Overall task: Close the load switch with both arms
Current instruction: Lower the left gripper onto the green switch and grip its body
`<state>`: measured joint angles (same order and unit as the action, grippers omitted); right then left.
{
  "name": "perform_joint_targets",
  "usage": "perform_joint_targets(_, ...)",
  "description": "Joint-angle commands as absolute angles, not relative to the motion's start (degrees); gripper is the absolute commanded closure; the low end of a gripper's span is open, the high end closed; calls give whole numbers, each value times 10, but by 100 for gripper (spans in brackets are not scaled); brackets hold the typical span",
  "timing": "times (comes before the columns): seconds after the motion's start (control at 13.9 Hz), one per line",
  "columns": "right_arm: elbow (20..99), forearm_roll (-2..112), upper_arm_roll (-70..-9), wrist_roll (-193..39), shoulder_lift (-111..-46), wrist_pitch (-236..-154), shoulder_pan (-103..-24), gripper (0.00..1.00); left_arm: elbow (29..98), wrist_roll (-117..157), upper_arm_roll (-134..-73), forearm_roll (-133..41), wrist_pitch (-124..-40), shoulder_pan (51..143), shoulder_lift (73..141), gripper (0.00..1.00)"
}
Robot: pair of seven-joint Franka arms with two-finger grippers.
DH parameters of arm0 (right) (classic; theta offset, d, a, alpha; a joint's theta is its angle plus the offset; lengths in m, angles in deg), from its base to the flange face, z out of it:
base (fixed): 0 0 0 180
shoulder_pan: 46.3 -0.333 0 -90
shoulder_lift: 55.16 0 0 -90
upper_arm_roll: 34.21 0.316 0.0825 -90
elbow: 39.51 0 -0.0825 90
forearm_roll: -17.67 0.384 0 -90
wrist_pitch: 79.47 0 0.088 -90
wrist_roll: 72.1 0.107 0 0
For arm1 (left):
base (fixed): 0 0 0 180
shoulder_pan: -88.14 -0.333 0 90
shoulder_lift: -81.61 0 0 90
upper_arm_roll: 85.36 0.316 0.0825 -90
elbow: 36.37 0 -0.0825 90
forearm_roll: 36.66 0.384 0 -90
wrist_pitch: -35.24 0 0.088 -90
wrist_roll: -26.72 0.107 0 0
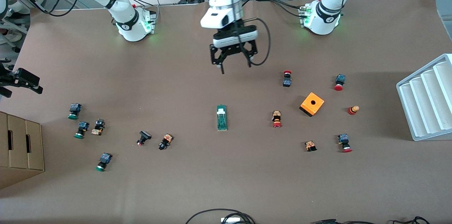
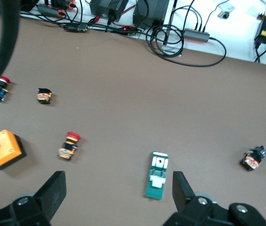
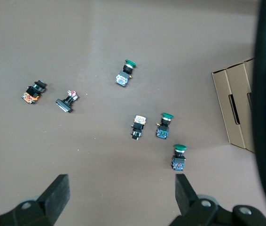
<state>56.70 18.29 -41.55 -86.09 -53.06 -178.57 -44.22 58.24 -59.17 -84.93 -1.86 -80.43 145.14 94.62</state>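
Note:
The load switch (image 1: 221,117) is a narrow green bar with a white block, lying flat at the middle of the table. It also shows in the left wrist view (image 2: 157,181). My left gripper (image 1: 233,64) hangs open and empty over bare table between the arm bases and the switch. In its wrist view the gripper (image 2: 119,194) has the switch lying just inside one finger (image 2: 182,188), well below it. My right gripper (image 3: 121,195) is open and empty, high over the right arm's end of the table. Its hand shows at the edge of the front view (image 1: 21,80).
An orange box with a hole (image 1: 312,104) and several red-capped buttons (image 1: 277,119) lie toward the left arm's end. Green-capped buttons (image 1: 74,111) and a cardboard box (image 1: 21,146) are at the right arm's end. A white stepped tray (image 1: 427,100) stands at the left arm's end.

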Motion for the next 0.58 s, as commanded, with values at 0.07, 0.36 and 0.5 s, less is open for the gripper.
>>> perform_joint_targets(0.07, 569, 198, -417, -858, -530, -1795, -441, 0, 579, -731, -840, 70, -832, 1497, 997, 0)
perform_joint_targets(0.36, 569, 197, -417, -859, -530, -1804, -444, 0, 579, -842, -840, 178, -834, 1534, 1068, 0)
perform_joint_targets(0.5, 569, 197, -417, -859, -530, -1805, -445, 0, 578, -845, -840, 215, -835, 1547, 1098, 0)
